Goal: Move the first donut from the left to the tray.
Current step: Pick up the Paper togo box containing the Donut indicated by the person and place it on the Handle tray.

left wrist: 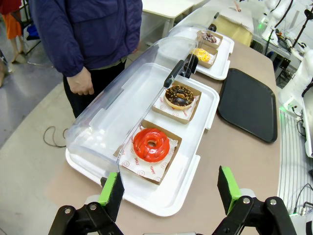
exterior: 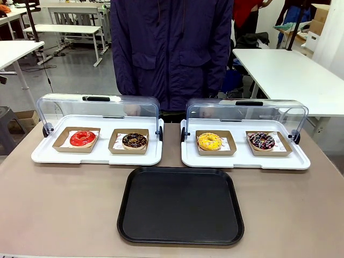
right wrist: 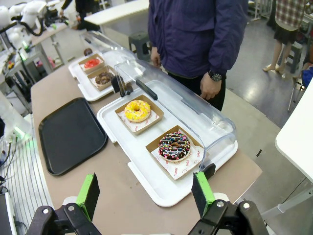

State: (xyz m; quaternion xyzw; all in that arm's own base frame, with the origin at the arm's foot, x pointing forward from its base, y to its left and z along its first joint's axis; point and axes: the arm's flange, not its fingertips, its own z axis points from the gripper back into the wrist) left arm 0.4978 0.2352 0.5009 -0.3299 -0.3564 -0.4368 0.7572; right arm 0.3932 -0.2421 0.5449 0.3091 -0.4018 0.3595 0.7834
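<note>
The donut, a glossy red-glazed ring, lies flat in a shallow brown cardboard holder at the left end of the left white tray, under its raised clear lid. The tray, flat, black and round-cornered, lies on the worktop in the middle, seemingly just clear of the white tray.

Bright, even indoor light falls from overhead. Shadows are soft, with only a thin dark edge around the tray on the desk. Pale glare streaks lie on the clear lids beyond the tray, and small white highlights on the donut. All views are sharp; the wrist views bow toward their edges.
</note>
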